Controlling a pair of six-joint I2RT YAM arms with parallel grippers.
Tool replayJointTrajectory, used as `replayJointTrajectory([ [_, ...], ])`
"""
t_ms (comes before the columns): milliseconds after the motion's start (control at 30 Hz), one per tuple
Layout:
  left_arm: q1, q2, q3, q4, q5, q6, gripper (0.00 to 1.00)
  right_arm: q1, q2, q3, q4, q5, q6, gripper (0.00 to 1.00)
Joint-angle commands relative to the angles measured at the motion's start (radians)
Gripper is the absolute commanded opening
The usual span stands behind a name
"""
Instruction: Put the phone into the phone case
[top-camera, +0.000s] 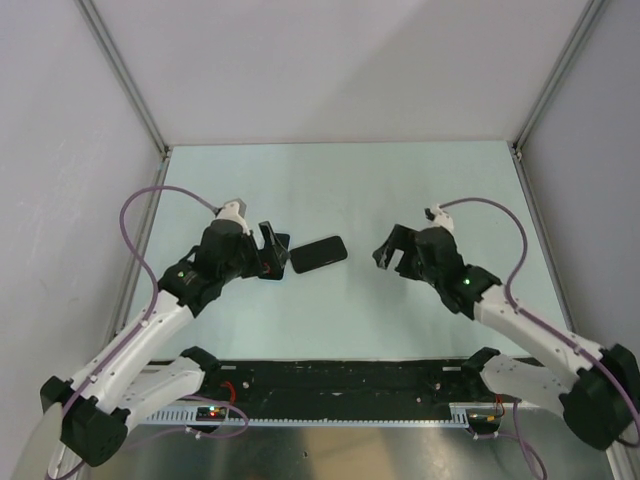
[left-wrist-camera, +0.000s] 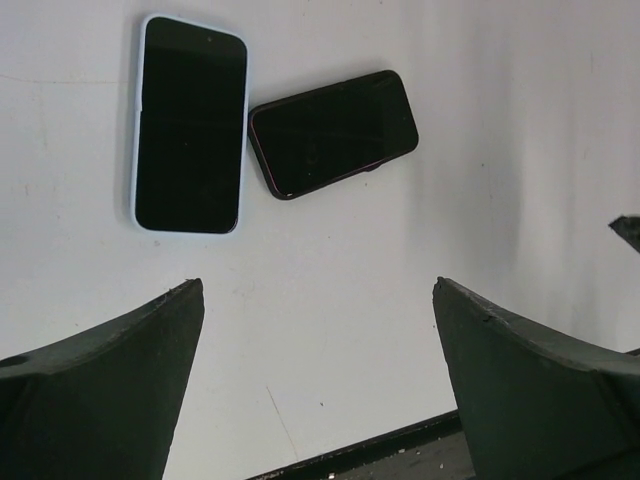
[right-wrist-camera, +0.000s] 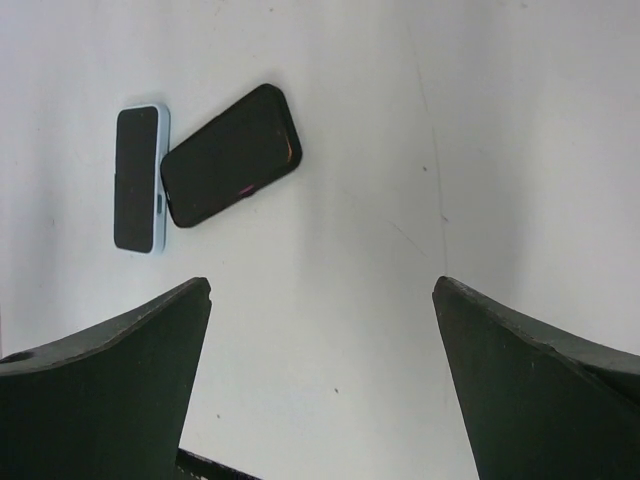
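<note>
The phone (left-wrist-camera: 190, 125), a dark screen inside a pale blue rim, lies flat and face up on the table (left-wrist-camera: 480, 180), just beside the phone case (left-wrist-camera: 333, 133). Its long side meets one corner of the case; I cannot tell whether the two really touch. The case is the dark rounded shell with a reddish edge, and it lies at a slant to the phone. It seems to lie open side up with nothing in it, but the inside is very dark, so this is only my reading.

The left gripper (left-wrist-camera: 318, 290) hovers on the phone's side of the case, jaws spread wide with nothing between them. The right gripper (right-wrist-camera: 322, 285) hangs on the opposite side of the case, well apart from it, also wide open and holding nothing.

The step in hand is, I think, the first pick of the phone. To do it well, the left gripper should close on the two long sides of the phone, away from the corner of the case, so that no finger pushes the case. Because the phone lies flat, the fingertips must go down to the table. The right gripper could then press on the case so that it does not slide.
</note>
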Motion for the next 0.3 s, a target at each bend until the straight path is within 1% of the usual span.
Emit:
replayJointTrajectory([
  [0,0.008,-0.039,0.001,0.053,-0.042,0.015,1.0,0.004,-0.146,-0.07,-0.015,0.054,0.006,0.99],
  [100,0.008,-0.045,-0.004,0.063,-0.044,0.017,1.0,0.003,-0.186,-0.079,-0.019,0.065,-0.008,0.99],
  [267,0.008,-0.063,-0.01,0.082,-0.053,0.021,1.0,0.003,-0.196,-0.08,-0.003,0.062,-0.014,0.99],
])
